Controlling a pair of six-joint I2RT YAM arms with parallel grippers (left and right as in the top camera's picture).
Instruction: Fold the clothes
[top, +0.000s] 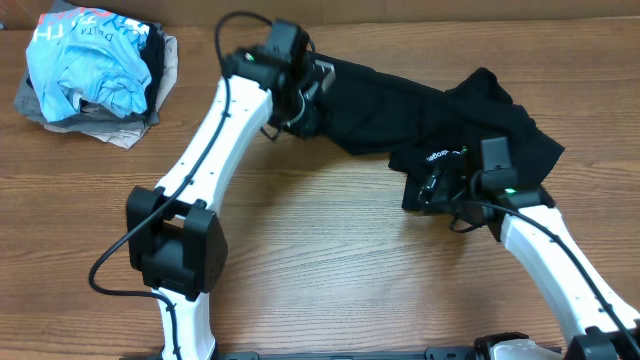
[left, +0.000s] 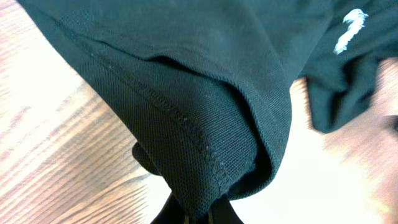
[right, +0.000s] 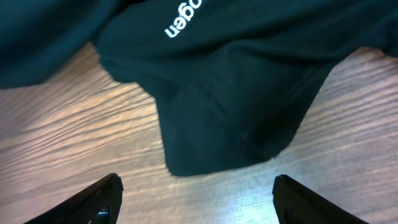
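Observation:
The black garment (top: 410, 105) lies crumpled across the far right of the wooden table, with small white lettering (top: 438, 156) near its front edge. My left gripper (top: 298, 98) is shut on the garment's left end; the left wrist view shows a stitched hem (left: 205, 146) pinched between the fingers (left: 198, 214) and lifted off the wood. My right gripper (top: 432, 190) is open and empty just in front of a corner of the garment (right: 230, 134), with bare wood between its fingertips (right: 196, 186).
A pile of other clothes (top: 95, 65) sits at the far left corner, with a light blue printed shirt on top of grey and tan pieces. Bare wooden table (top: 330, 260) lies between the two arms.

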